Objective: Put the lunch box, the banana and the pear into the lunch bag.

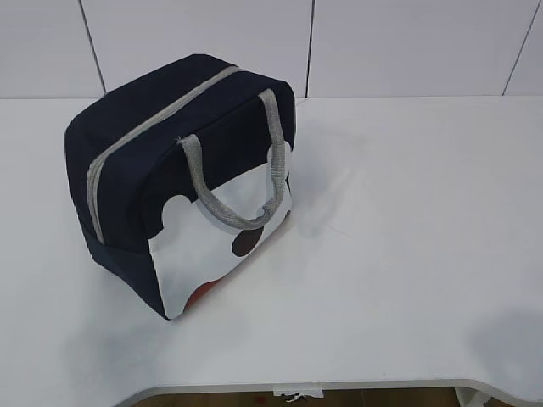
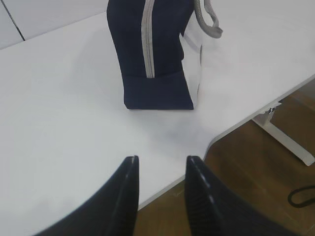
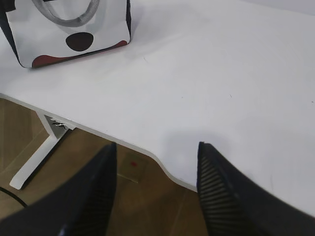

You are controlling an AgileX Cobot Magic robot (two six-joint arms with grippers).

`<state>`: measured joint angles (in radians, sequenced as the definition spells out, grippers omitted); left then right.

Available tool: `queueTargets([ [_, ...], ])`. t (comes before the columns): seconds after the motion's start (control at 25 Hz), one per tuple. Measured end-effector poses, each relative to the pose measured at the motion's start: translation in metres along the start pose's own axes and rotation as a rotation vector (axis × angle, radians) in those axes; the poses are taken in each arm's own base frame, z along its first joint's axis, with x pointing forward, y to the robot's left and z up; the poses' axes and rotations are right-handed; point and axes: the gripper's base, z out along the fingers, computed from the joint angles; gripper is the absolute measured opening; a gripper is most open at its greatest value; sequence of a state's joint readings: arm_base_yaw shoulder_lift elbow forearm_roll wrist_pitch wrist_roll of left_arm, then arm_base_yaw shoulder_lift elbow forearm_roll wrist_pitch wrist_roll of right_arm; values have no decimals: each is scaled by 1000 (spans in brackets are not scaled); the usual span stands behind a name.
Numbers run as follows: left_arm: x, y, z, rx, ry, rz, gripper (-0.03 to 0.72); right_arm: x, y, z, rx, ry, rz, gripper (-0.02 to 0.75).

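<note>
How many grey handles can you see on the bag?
1. A grey webbing handle loops over the white side panel of the boxy navy-blue fabric lunch bag, facing the camera. A second may be hidden on the far side.

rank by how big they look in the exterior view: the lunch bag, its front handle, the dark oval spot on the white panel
1. lunch bag, by far the largest.
2. front handle, a long grey loop across the bag's side.
3. dark oval spot, the smallest, just under the handle's lowest point.

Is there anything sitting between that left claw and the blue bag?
Nothing: in the left wrist view only bare white table lies between the left end effector and the lunch bag.
</note>
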<state>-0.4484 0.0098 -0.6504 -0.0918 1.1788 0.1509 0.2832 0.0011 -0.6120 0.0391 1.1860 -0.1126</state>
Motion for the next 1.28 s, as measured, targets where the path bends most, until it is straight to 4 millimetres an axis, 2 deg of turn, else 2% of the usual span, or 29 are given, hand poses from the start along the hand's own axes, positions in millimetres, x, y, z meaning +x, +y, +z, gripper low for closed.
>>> queueTargets([
  [0.28,17,0,27,11,71,39,243,13,0,19,6,26,0,416],
  [0.96,18,0,29,14,70,5,243,17,-2,23,32,51,14,416],
  [1.28,17,-1,30,-142,81,-79,243,17,1,24,104,55,82,416],
])
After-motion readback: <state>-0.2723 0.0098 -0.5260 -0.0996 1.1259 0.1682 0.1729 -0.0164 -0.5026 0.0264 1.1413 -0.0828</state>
